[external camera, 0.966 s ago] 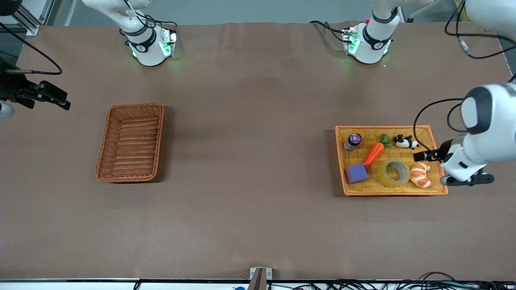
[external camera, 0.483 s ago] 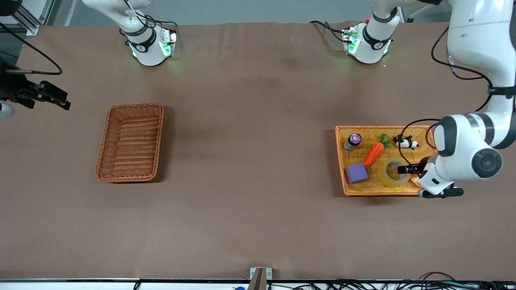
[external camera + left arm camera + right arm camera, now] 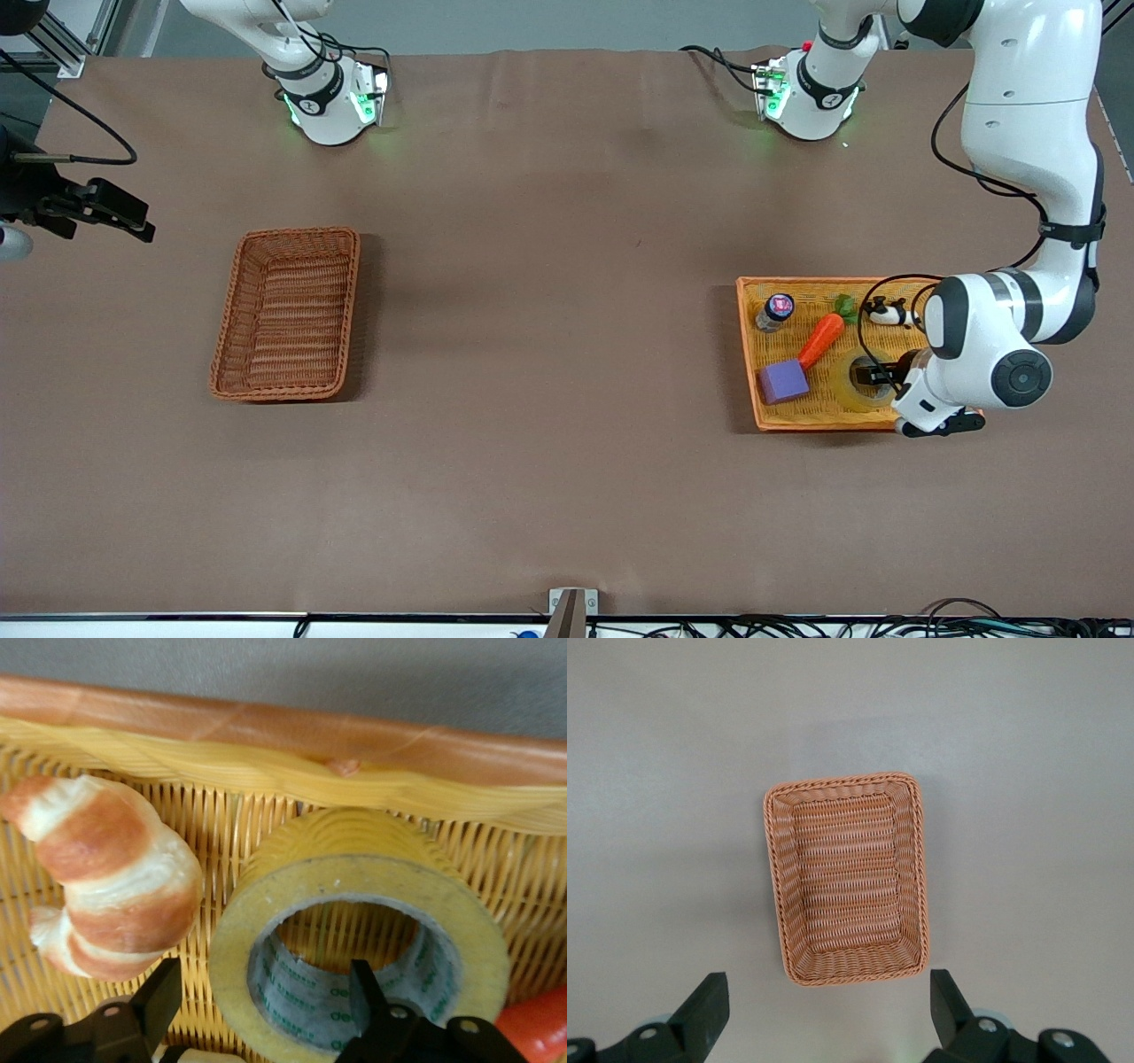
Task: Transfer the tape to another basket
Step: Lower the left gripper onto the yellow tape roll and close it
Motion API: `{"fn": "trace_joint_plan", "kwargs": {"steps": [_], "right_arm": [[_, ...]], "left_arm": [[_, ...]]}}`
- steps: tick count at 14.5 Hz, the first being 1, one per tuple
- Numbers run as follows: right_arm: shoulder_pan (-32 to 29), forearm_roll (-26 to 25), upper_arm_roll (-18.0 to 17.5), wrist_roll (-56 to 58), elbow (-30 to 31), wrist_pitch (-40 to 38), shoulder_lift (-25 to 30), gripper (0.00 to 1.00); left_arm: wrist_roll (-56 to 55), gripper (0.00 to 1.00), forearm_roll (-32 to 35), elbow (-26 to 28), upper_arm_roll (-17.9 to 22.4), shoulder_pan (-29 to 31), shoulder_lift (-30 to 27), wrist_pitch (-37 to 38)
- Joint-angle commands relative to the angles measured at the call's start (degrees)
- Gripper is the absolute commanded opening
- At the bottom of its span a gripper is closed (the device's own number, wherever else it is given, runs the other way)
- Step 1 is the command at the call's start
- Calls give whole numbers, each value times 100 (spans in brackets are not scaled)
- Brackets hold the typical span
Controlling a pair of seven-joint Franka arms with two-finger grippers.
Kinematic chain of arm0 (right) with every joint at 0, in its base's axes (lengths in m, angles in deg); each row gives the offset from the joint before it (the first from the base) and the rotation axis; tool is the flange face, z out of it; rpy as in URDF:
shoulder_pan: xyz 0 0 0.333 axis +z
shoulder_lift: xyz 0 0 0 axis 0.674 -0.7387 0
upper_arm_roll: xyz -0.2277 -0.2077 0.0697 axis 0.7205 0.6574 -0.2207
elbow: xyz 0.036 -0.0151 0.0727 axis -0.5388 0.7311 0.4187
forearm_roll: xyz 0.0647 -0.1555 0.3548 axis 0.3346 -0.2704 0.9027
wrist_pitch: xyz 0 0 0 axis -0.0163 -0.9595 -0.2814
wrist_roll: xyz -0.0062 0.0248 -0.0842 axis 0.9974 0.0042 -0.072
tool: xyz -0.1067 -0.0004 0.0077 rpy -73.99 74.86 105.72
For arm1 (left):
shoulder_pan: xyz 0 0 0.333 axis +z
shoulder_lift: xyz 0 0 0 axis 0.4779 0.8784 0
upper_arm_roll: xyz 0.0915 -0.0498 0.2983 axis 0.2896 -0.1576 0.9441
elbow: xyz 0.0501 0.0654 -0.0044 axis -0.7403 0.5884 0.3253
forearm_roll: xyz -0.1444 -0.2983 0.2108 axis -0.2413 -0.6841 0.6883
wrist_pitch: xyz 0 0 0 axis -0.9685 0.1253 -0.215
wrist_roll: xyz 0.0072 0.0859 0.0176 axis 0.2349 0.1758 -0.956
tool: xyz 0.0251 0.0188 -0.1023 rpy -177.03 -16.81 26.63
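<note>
The tape (image 3: 840,386), a yellowish ring, lies flat in the yellow-orange wicker tray (image 3: 749,359) at the left arm's end of the table. My left gripper (image 3: 874,376) is down on it and open. In the left wrist view one finger (image 3: 161,997) is outside the tape (image 3: 354,873) and the other (image 3: 363,990) is in its hole; the gripper (image 3: 263,988) straddles the ring's wall. The reddish-brown basket (image 3: 285,312) stands empty toward the right arm's end. My right gripper (image 3: 824,992) waits open high above the basket (image 3: 849,877).
The tray also holds a purple cube (image 3: 783,382), a carrot toy (image 3: 822,338), a small bottle (image 3: 776,310), a panda toy (image 3: 886,312) and a croissant toy (image 3: 106,877) right beside the tape. The tray's rim (image 3: 266,735) runs close to the tape.
My left arm has swung in from the tray's edge over the croissant and come down onto the tape; its fingers now straddle the ring's wall. The right arm has not moved.
</note>
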State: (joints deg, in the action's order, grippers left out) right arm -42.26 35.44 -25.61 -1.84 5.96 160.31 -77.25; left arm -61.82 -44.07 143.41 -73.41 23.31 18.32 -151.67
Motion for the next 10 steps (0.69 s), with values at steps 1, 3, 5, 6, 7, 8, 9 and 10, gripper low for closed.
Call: {"fn": "trace_joint_plan", "kwargs": {"steps": [1,3,5,6,7,8,9,10], "right_arm": [[6,-46,10,49,62,-14,53,100],[6,-46,10,49,62,-14,53,100],[6,-46,10,49,62,-14,53,100],[6,-46,10,49,62,-14,53,100],[6,-46,10,49,62,-14,53,100],[6,-55,10,49,62,-14,53,100],[6,-55,10,49,62,-14,53,100],[6,-46,10,49,62,-14,53,100]], "left_arm": [[-292,52,-7,97,35,-39,5,-99],[-696,5,1,88,35,-47,14,-99],[-672,0,2,70,35,-30,-39,-55],[-637,0,10,61,35,-30,-117,-29],[-593,0,10,61,35,-21,-223,-2],[-584,0,19,61,27,-4,-354,111],[-584,0,19,35,18,-3,-521,303],[-584,0,19,18,-8,-3,-705,505]]}}
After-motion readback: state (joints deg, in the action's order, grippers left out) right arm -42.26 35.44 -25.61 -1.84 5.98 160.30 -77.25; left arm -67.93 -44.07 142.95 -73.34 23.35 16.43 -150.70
